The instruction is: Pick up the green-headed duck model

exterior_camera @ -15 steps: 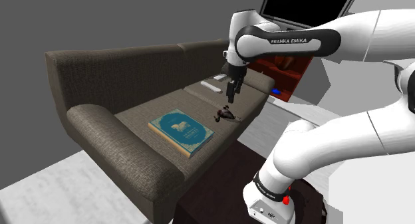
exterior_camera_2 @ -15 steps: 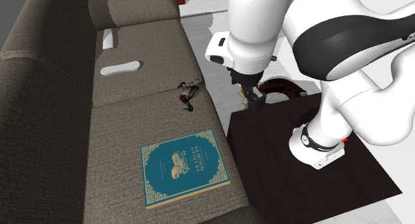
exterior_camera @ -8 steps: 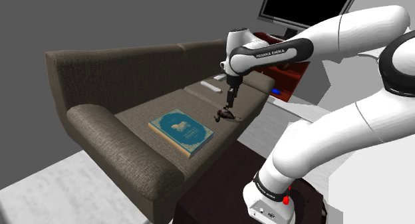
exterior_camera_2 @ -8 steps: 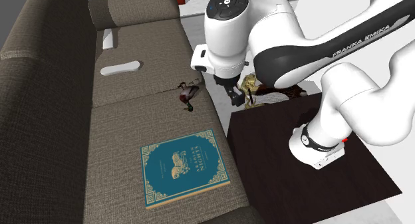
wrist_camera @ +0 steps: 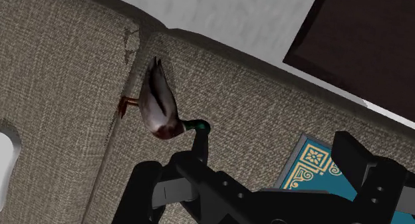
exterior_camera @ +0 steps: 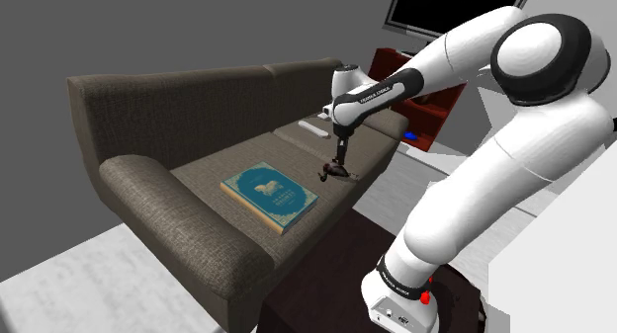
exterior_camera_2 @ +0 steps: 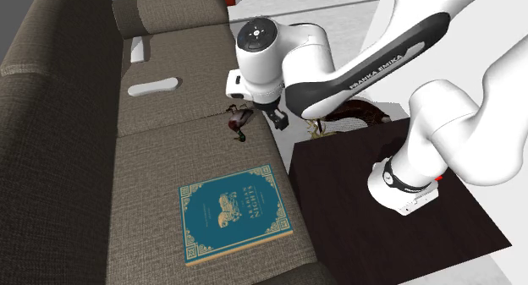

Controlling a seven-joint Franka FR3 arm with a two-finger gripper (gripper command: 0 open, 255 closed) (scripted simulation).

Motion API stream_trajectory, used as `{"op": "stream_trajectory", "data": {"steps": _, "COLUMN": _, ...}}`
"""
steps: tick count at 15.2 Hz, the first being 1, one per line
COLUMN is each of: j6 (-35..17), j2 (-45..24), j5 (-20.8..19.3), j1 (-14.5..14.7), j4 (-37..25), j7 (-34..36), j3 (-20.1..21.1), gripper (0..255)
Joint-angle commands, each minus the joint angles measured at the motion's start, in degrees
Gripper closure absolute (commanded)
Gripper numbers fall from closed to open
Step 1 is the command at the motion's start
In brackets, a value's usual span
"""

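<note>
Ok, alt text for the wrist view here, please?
A small duck model with a green head lies on a brown sofa cushion beside a seam, just ahead of the open end effector, one black finger tip close to its head. A teal patterned book corner shows between the fingers, and a dark table lies beyond the sofa edge.

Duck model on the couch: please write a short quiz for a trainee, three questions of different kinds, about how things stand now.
1. True or false: the duck model rests on top of the blue book.
2. Choose one. The end effector is: A) open, with the duck model not held; B) shut on the duck model; C) shut on the book.
3. Fill in the missing word: the head of the duck model is ____.

Key
1. False: it rests on the sofa seat, apart from the book.
2. A.
3. Green.
</note>
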State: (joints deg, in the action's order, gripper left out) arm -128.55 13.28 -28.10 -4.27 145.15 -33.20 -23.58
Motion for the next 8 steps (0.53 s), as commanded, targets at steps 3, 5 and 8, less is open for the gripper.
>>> {"op": "stream_trajectory", "data": {"steps": 3, "j6": -7.3, "j2": -9.3, "j5": -0.1, "j1": -0.6, "j4": -3.6, "j7": -5.8, "j3": -2.8, "gripper": 0}}
{"op": "stream_trajectory", "data": {"steps": 5, "j6": -10.7, "j2": -14.2, "j5": 0.7, "j1": -1.0, "j4": -5.8, "j7": -8.9, "j3": -3.6, "gripper": 0}}
{"op": "stream_trajectory", "data": {"steps": 8, "j6": -15.4, "j2": -21.7, "j5": 2.6, "j1": -2.3, "j4": -9.7, "j7": -13.7, "j3": -4.0, "gripper": 0}}
